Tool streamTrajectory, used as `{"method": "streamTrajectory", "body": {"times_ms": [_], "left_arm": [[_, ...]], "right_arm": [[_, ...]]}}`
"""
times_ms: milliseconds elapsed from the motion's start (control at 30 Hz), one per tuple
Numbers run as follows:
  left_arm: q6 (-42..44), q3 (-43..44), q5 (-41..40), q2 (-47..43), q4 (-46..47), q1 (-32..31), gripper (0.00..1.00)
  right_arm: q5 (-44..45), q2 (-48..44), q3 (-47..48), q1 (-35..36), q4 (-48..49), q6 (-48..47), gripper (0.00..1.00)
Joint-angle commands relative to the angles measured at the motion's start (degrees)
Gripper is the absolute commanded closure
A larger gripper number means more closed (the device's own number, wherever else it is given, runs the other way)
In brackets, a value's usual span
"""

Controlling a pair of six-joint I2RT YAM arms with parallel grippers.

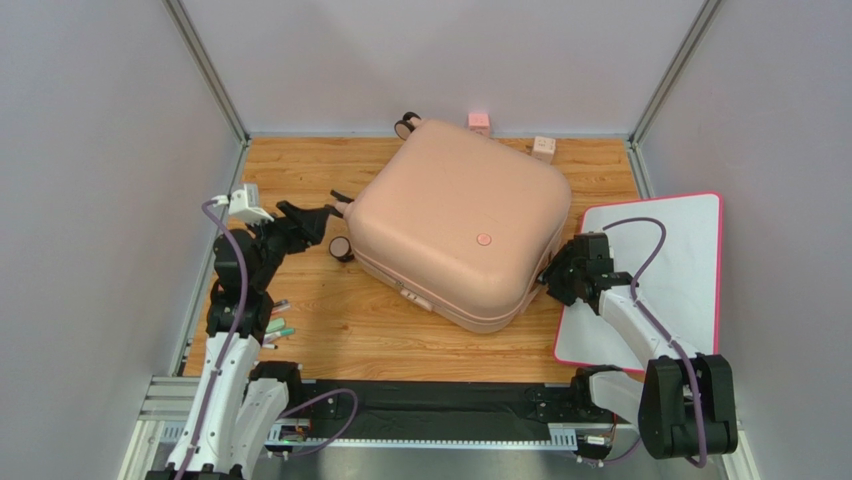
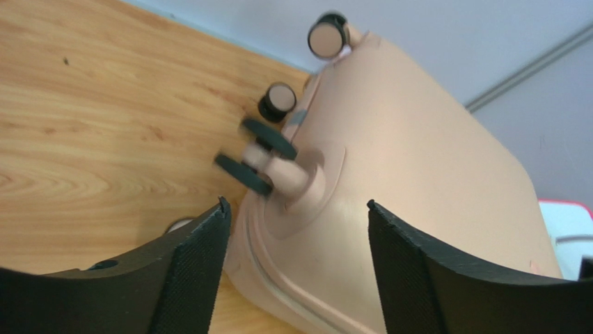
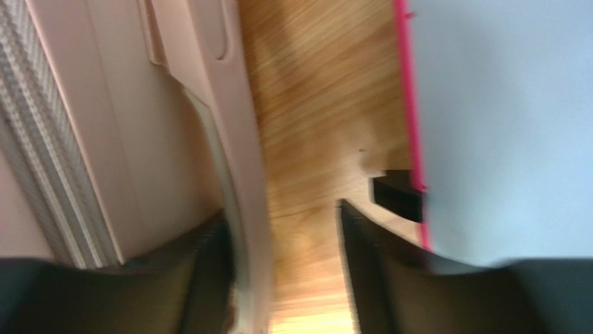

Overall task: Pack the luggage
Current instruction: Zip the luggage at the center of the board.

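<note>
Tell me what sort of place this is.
Probably a lab robot cell, not a home: plain grey panel walls on metal framing, a wooden tabletop, and the luggage staged between the left arm and right arm.

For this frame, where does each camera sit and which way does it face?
Top external: above and behind the bases, looking down on the luggage, table and board; both arms show, left pincer and right pincer included.
Left wrist: on the left arm, facing the luggage's wheeled corner; its two open fingers show.
Right wrist: on the right arm, facing the gap between luggage and board; its two fingers show.
Shared: the luggage appears in all three.
</note>
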Motion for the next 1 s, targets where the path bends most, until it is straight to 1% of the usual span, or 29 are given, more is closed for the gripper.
{"method": "streamTrajectory", "body": {"times_ms": [0,67,100,167,200,300,367,433,500,667,833,967], "left_arm": [[4.10,-6.48,6.88,-4.12,-1.10,-2.13,0.24],[5.50,-9.38,6.37,-6.23,-1.01,-5.29,0.29],[5.69,-10.27,5.23,-6.76,-0.92,-9.40,0.32],[6.39,-12.98,3.73,-8.86,-0.05,-13.90,0.34],[6.65,-13.78,1.55,-9.83,0.31,-18.19,0.35],[6.92,-18.08,0.30,-13.96,2.41,-23.05,0.34],[5.96,-21.68,1.79,-15.02,6.44,-23.85,0.33],[6.04,-23.62,3.20,-14.16,9.00,-24.91,0.33],[6.74,-25.65,4.60,-10.82,13.65,-25.61,0.32],[10.78,-25.57,6.80,-1.43,19.19,-27.19,0.33],[12.63,-26.53,7.77,0.79,23.07,-28.42,0.32],[13.25,-26.88,8.74,4.47,26.13,-28.78,0.31]], "right_arm": [[-3.04,1.75,-0.59,0.52,7.08,2.24,0.63],[-2.87,2.63,-0.42,0.87,7.44,3.02,0.76],[-2.69,2.72,-0.24,0.87,7.53,3.20,0.88],[-2.34,2.81,-0.15,0.96,7.53,3.82,0.97],[-1.99,2.90,0.02,0.96,7.27,3.82,1.00],[-1.90,2.55,0.02,0.96,6.83,4.00,1.00],[-1.81,1.94,-0.15,0.96,6.74,4.00,1.00],[-1.72,1.67,-0.42,0.96,6.65,4.08,1.00],[-1.81,1.41,-0.68,0.96,6.74,4.17,1.00],[-1.72,1.40,-0.68,0.96,6.47,3.91,1.00],[-1.46,2.02,-0.59,0.96,6.56,3.47,1.00],[-1.29,2.72,-0.59,0.96,6.74,3.38,1.00]]}}
